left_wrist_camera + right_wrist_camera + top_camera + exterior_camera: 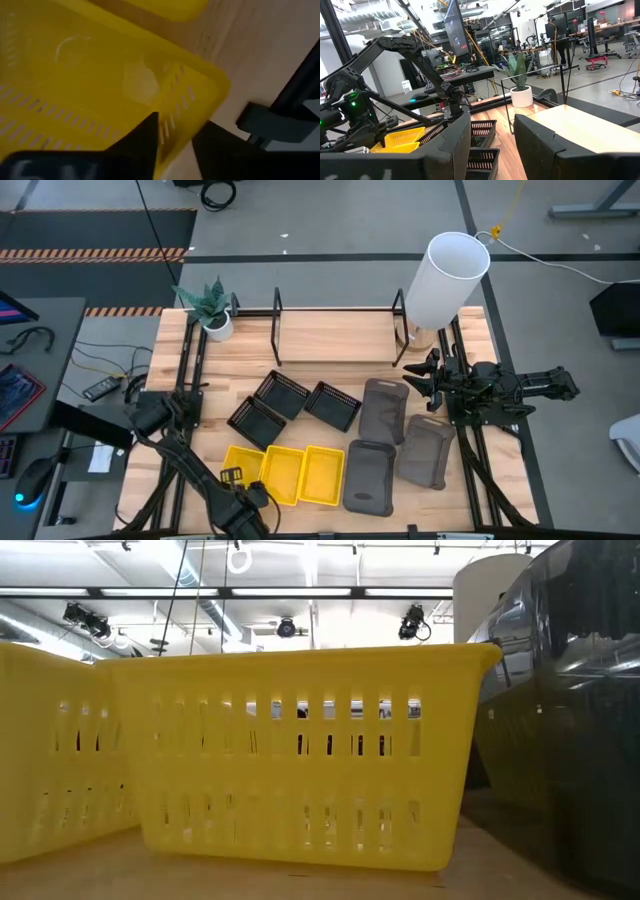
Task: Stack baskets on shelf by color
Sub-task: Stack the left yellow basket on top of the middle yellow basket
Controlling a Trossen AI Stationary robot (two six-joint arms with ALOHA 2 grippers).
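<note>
- Baskets lie spread over the near half of the wooden table (330, 340): we count three yellow baskets (285, 473) in a row at the front, three black slatted baskets (290, 405) behind them, and three dark grey baskets (400, 445) to their right.
- Behind all of them we see the shelf (335, 330), a low black rod rack with upright loops, standing along the far part of the table with no basket in it.
- At the front left edge the left gripper (233, 476) sits at the leftmost yellow basket (100, 75). In the left wrist view one dark finger (142, 135) is inside the basket wall and the other outside, so the rim lies between them; we cannot tell whether they are pressing on it.
- Over the right side we find the right gripper (420, 380), above the table just beyond the grey baskets. Its fingers (457, 132) stand apart with nothing between them.
- Near the table's far right corner rises a tall white cylinder (445, 280), and a small potted plant (212, 310) stands at the far left corner.
- From table height, one yellow basket (300, 755) fills most of our view, with a grey one (570, 720) at its right.
</note>
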